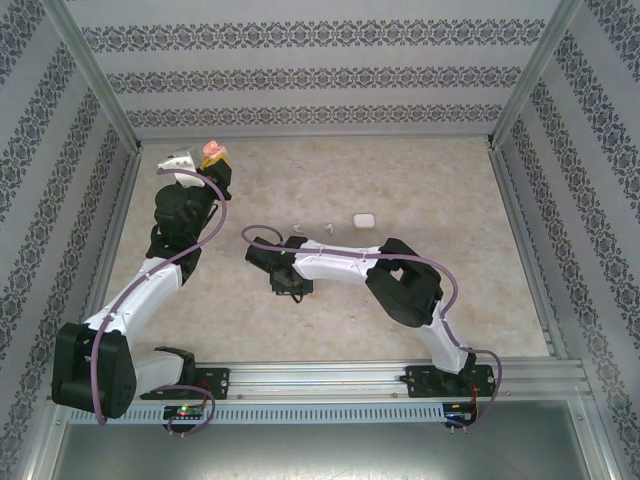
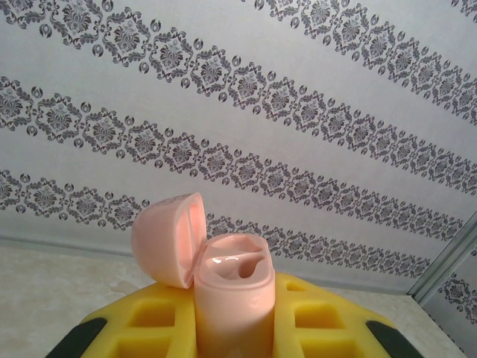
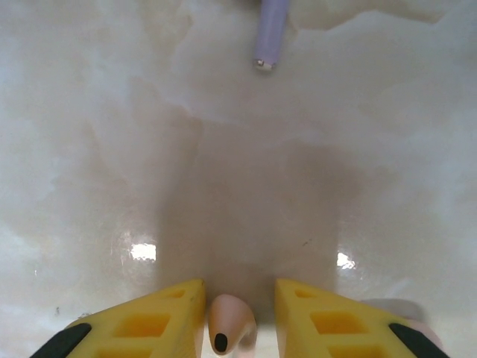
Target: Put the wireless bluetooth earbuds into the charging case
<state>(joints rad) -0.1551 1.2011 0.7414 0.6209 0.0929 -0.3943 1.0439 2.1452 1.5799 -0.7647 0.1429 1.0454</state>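
**Pink earbud between the right jaws, pink case held open at the far left**

The pink earbud [image 3: 229, 322] lies on the table [image 1: 440, 260], between the yellow fingers [image 3: 149, 324] of the right gripper [image 3: 240, 292]. The bottom edge of the right wrist view cuts off its lower part. Its long axis runs along the gripper's own line. The rounded end points away from the camera, and the end with a dark spot points toward it. The jaws stand partly apart around it, with a sliver of table showing on either side, wider on the right, so they have no hold on it.

A blurred pinkish shape [image 3: 406, 307] shows past the right-hand finger, mostly hidden, and I cannot tell what it is. Farther out lies a purple earbud [image 3: 270, 37]. Its stem runs nearly straight toward the gripper, metal tip nearest, and its head is cut off by the top edge.

From above, the right gripper [image 1: 287, 288] sits mid-table. Two pale specks [image 1: 300, 227] lie just beyond it, too small to identify, and a white case [image 1: 363, 218] lies off to their right.

The left gripper [image 2: 233, 292] is closed on the pink charging case [image 2: 232, 298], held upright at the far-left corner [image 1: 212, 150]. The lid [image 2: 168, 240] is swung open to the left and the sockets face up. The lower body of the case is hidden between the pads. Behind it, the wall [image 2: 298, 112] carries bands of grey ornamental print.
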